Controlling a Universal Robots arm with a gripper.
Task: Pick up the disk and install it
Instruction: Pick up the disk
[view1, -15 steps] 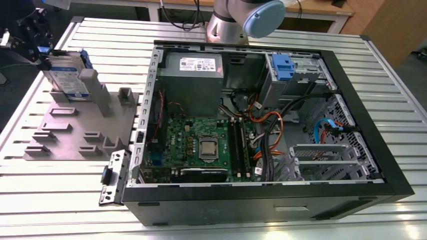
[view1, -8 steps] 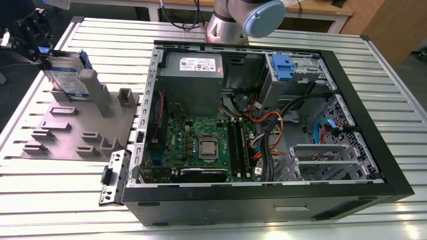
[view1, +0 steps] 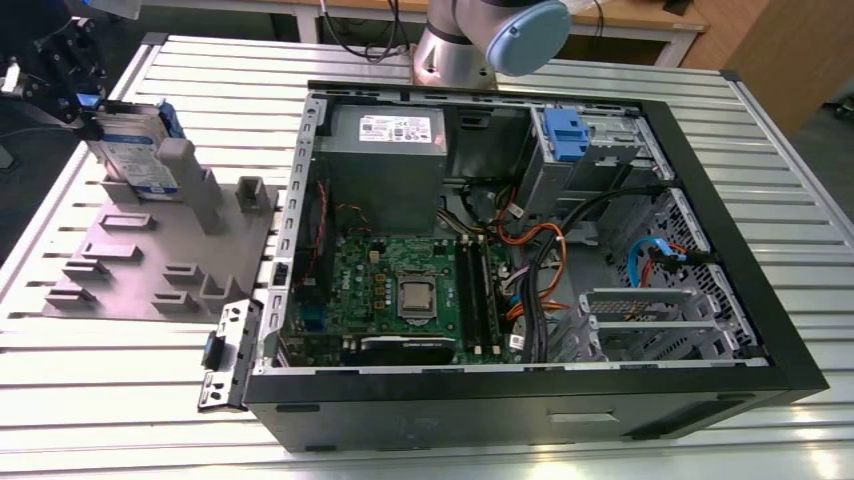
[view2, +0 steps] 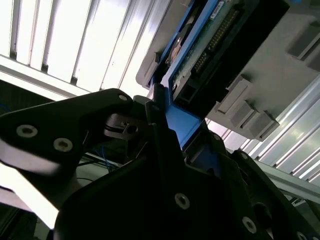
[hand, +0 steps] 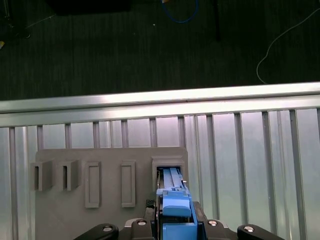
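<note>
Flat silver-grey hard disk (view1: 138, 155) with blue plastic rails stood on edge in a slot of the matte grey holder plate (view1: 134, 262), roughly nine o'clock from the open black case (view1: 534, 405). Black gripper (hand: 175, 222) had its jaws clamped on the disk's blue rail.

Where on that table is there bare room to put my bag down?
Bare slatted table lies to the exterior view's right of the open computer case, and below the grey holder plate in that view. Crowded: inside the case, packed with boards and cables, and the plate's upper end, where the gripper is at the upright disk.
</note>
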